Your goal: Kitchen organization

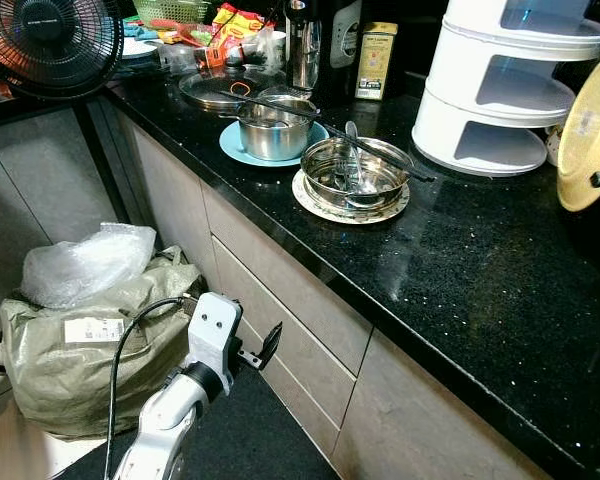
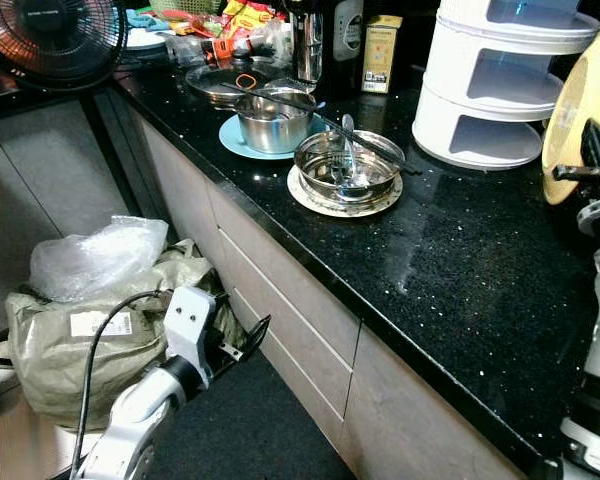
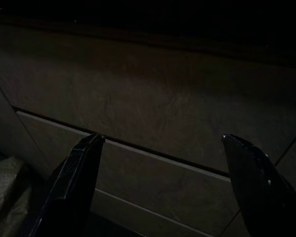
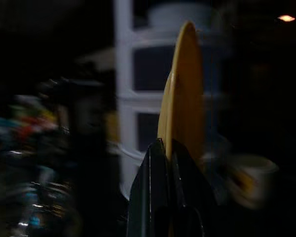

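Yellow plate (image 4: pixel 185 94), one, pinched on edge by the right gripper (image 4: pixel 166 148) beside one white three-tier rack (image 1: pixel 505 85); left gripper (image 3: pixel 172 148) fingers spread.

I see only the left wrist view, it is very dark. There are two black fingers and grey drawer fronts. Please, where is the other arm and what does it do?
Observer: The right gripper is up over the right end of the black counter, shut on the edge of a yellow plate.
Operator: How is the plate held, flat or standing?
Observer: On edge, beside a white tiered rack.
Operator: And what is on the counter near my side?
Observer: Two steel bowls; the nearer bowl sits on a plate and holds a spoon.
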### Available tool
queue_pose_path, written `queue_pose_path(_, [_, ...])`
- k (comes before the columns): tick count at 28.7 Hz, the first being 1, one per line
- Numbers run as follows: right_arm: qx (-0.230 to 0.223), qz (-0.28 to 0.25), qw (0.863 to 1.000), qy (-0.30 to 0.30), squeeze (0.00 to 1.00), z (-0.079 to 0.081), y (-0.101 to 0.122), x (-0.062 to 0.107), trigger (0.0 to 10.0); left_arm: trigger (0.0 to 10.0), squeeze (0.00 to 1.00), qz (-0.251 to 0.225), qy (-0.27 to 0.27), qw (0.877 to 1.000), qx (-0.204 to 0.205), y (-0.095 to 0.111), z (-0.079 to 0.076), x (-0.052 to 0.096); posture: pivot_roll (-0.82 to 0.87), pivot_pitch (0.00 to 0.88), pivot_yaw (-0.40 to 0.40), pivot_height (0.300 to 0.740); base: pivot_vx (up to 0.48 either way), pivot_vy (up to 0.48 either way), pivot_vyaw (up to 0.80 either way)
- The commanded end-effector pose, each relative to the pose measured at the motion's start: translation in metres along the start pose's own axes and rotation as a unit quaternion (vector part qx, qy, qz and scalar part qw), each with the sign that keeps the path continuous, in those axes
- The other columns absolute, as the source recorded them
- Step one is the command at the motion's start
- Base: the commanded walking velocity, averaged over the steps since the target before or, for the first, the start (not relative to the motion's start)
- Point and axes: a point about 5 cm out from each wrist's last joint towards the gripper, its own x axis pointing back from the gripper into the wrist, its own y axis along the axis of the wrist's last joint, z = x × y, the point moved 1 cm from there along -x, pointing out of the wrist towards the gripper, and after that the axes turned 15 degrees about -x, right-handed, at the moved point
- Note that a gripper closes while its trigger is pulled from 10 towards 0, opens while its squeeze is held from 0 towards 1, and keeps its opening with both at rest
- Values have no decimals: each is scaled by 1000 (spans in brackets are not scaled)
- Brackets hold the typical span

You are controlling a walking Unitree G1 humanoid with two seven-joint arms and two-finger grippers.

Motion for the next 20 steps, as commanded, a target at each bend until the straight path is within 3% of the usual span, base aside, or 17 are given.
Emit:
queue_pose_path(1, [-28, -4, 999, 38, 0, 11, 1, 3, 10000, 10000, 0, 0, -2, 1000, -3, -1, 1, 1, 29, 0, 10, 740, 0, 0, 0])
queue_pose_path(4, [-62, 6, 994, 84, 0, 22, -2, 8, 10000, 10000, 0, 1, -3, 1000, -3, -1, 1, 1, 29, 0, 11, 740, 0, 0, 0])
queue_pose_path(9, [-142, 18, 975, 170, 0, 42, -2, 19, 10000, 10000, 0, 1, -6, 1000, -2, -1, 0, 1, 27, 0, 16, 740, 0, 0, -641])
queue_pose_path(15, [-146, 36, 970, 191, 0, 49, -7, 24, 10000, 10000, 0, -13, -19, 1000, 3, 4, -1, 0, 25, 0, 15, 740, 0, 0, -800])
queue_pose_path(20, [-168, 36, 963, 206, 0, 50, -3, 27, 10000, 10000, 0, -41, -54, 998, 11, 17, -12, -4, 23, 0, 16, 740, 0, 0, -800])
